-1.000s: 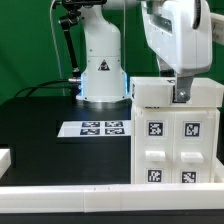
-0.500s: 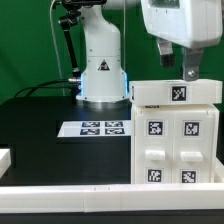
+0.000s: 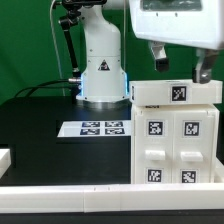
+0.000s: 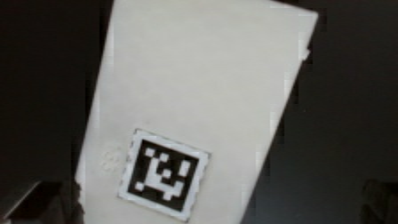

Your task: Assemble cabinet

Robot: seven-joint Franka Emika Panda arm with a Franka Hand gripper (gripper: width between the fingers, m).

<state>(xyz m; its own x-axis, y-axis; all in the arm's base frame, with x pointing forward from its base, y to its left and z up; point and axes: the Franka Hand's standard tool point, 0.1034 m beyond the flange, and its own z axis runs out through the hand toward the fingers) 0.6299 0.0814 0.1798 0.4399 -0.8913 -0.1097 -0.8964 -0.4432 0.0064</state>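
Observation:
The white cabinet (image 3: 175,140) stands at the exterior view's right. Its front shows drawer blocks with four tags. The top panel (image 3: 176,94) lies flat on the shell and carries tags on its top and front. My gripper (image 3: 182,68) hangs just above the panel, open and empty, with its fingers (image 3: 160,60) spread wide and touching nothing. The wrist view looks down on the white top panel (image 4: 205,90) and one of its tags (image 4: 169,170). The dark fingertips (image 4: 32,205) show only at the picture's corners.
The marker board (image 3: 100,128) lies on the black table to the cabinet's left. The white robot base (image 3: 100,70) stands behind it. A white rail (image 3: 90,196) runs along the table's front edge, and a small white piece (image 3: 5,158) sits at the far left.
My gripper has risen off the top panel and its fingers have spread apart. The panel's front tag, hidden a second ago, is now uncovered. The cabinet has not moved.

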